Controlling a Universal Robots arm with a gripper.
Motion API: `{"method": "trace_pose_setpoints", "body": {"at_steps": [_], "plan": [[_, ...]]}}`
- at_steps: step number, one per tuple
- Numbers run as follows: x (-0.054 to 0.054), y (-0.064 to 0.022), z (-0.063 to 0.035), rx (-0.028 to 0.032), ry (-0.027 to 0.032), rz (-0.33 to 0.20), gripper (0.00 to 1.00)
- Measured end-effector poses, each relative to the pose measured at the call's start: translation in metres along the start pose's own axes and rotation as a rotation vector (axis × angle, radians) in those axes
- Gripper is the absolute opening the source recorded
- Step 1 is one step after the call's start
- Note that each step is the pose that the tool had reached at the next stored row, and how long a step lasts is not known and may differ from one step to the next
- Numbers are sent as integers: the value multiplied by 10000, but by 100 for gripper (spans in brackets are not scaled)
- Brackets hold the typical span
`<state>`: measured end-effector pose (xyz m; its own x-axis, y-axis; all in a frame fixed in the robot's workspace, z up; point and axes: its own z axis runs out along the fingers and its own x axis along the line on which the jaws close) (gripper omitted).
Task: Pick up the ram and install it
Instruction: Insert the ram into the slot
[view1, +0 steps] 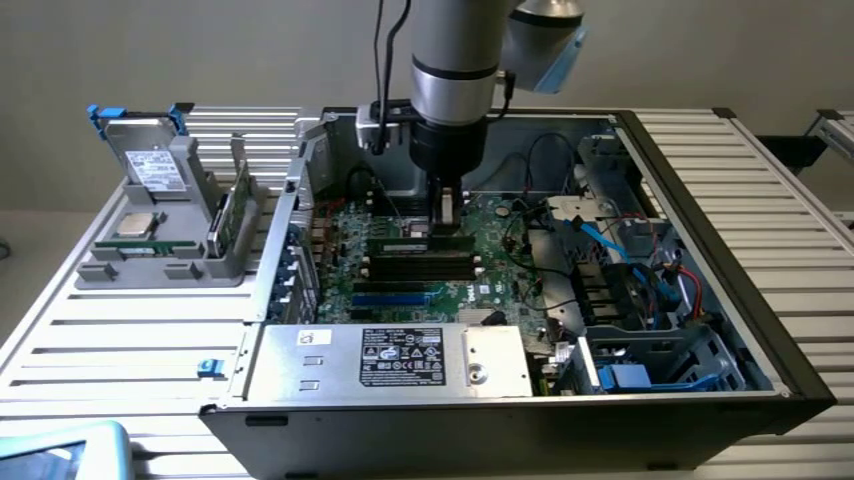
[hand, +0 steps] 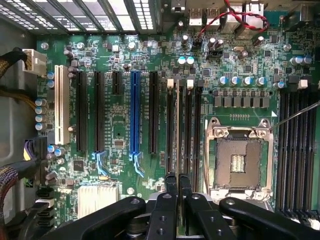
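**A:** Where is the ram at this moment?

**B:** Down inside the open computer case (view1: 534, 435), near the middle of the exterior view. The ram (view1: 407, 243) lies lengthwise over the bank of long black memory slots (view1: 420, 265). It is straight under the arm (view1: 447, 90), which hangs down from the top of the frame.

**A:** And the jaws?

**B:** Nearly closed, pinching the ram's thin body between them. In the wrist view the ram (hand: 178, 125) is seen edge-on. It is a pale narrow line leading away from the two black fingertips (hand: 171, 182), in line with the slots on the motherboard (hand: 120, 135).

**A:** Is it pushed home?

**B:** I cannot tell. It is at the slots, but how deep it sits is hidden.

**A:** What lies around it?

**B:** In the wrist view the open processor socket (hand: 240, 162) is just beside that bank of slots. A blue expansion slot (hand: 134, 115) and a white one (hand: 60, 105) lie on the ram's other side. In the exterior view a silver power-supply box (view1: 387, 355) with a label sits in the lower part of the case.

**A:** And outside the case?

**B:** At the exterior view's left, on the slatted bench (view1: 120, 340), there is a grey holder (view1: 160, 270). It carries a square silver processor chip (view1: 138, 222) — well apart from the jaws — and a green board (view1: 227, 225) standing upright.
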<state>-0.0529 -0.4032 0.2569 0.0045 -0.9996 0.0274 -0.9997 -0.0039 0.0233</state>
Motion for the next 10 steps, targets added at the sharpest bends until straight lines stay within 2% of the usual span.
{"method": "trace_pose_setpoints", "body": {"at_steps": [7,10], "plan": [[10,-7,28,-34,23,0,13],[10,-19,33,-39,102,0,13]]}}
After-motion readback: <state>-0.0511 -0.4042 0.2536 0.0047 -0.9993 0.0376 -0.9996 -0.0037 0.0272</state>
